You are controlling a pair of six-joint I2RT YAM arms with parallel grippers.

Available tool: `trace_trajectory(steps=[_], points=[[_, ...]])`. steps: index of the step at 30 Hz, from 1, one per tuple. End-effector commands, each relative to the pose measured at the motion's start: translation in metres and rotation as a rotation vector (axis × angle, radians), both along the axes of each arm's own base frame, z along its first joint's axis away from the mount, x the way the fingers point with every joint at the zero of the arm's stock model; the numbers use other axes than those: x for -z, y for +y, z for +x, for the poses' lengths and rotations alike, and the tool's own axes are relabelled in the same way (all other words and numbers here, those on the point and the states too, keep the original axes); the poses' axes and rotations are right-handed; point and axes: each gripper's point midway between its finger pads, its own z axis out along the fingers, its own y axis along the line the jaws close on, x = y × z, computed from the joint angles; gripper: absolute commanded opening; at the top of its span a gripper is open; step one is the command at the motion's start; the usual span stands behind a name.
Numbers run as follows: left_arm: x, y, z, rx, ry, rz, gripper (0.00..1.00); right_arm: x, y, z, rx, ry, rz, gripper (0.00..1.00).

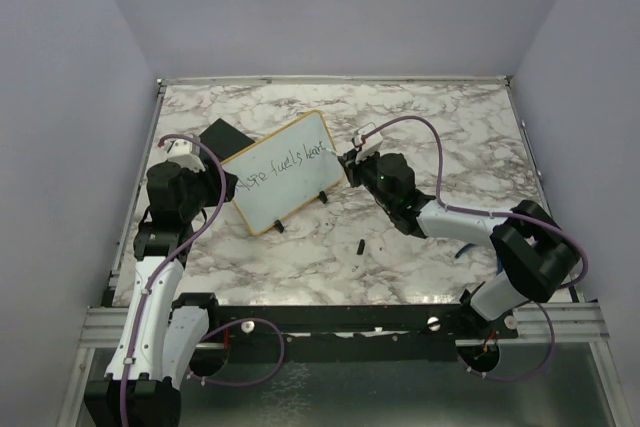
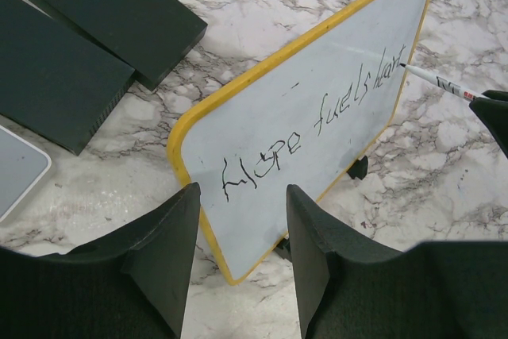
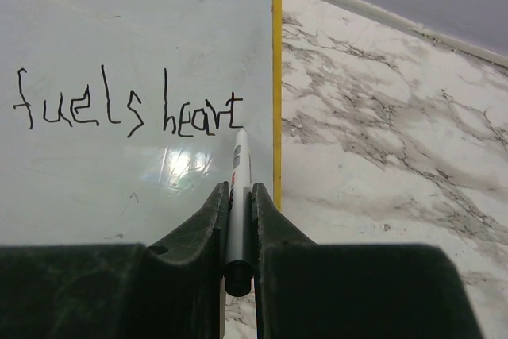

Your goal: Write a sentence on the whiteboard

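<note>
The whiteboard, white with a thin yellow frame, stands tilted on its black feet left of the table's middle. The sentence runs across it in dark marker and reads "Hope fuels heart". My right gripper is shut on a white marker. The marker's tip rests on the board just after the last word, near the board's right frame. My left gripper is open, its fingers standing either side of the board's near left corner.
Two flat black blocks lie behind the board's left end, one visible from above. A small dark cap lies on the marble table in front of the board. Grey walls close in the table on three sides.
</note>
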Motion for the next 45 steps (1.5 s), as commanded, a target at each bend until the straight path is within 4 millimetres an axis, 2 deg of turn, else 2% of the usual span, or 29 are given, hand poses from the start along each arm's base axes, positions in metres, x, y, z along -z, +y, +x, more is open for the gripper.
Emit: trace_trajectory(steps=[1,10,17,29,45], points=[[-0.003,-0.003,-0.001,0.016,-0.022,-0.002,0.5,-0.018,0.004,-0.003,-0.024,-0.036,0.022,0.01],[-0.003,-0.004,-0.001,0.019,-0.023,-0.003,0.5,-0.035,-0.003,-0.01,-0.021,-0.06,0.053,0.01],[-0.004,-0.004,-0.001,0.018,-0.025,-0.003,0.5,-0.025,-0.001,0.001,0.016,-0.03,0.036,0.0],[-0.003,-0.004,-0.001,0.02,-0.023,-0.004,0.5,-0.019,0.002,0.009,0.036,-0.025,0.022,0.01],[-0.003,-0.004,-0.001,0.02,-0.023,-0.004,0.5,-0.02,0.001,0.015,0.059,-0.038,0.012,0.01]])
